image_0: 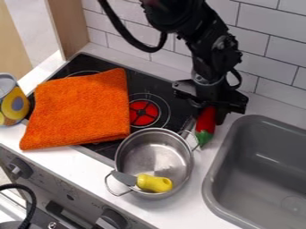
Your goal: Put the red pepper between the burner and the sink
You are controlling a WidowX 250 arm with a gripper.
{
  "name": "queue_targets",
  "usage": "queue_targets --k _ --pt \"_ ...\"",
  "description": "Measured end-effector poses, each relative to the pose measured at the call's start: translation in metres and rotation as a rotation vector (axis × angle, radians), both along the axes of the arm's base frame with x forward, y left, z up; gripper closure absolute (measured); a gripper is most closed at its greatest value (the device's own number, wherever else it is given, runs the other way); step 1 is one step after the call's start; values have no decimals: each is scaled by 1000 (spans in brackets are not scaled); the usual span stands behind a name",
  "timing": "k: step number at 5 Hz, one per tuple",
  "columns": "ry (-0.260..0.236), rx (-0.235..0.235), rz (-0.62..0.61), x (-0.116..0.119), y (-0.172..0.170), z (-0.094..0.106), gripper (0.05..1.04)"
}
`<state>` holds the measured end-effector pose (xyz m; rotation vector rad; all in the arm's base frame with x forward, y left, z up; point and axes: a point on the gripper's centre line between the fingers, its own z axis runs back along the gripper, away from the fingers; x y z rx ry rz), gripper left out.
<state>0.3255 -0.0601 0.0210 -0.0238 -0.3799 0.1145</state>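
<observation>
We see a black two-finger tool [210, 114], apparently grasping a long red pepper [206, 121] with a green end. It is between the round red burner [143, 112] and the grey, round-cornered sink [222, 167].

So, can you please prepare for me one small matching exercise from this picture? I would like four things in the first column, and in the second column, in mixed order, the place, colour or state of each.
Things
1. Cloth
2. Yellow-handled knife
3. Red pepper
4. Sink

Places, colours, states
A. At the pincer, green end pointing down
B. Grey, with rounded corners
C. Orange, over part of the black stovetop
D. In the metal pot

Right pairs: 1-C, 2-D, 3-A, 4-B
</observation>
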Motion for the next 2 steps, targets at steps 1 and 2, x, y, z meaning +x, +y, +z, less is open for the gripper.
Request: queue_targets --k 1,2 --pt "6 1 -6 -1 1 0 558" --pt "9 20 -17 -3 1 -3 283"
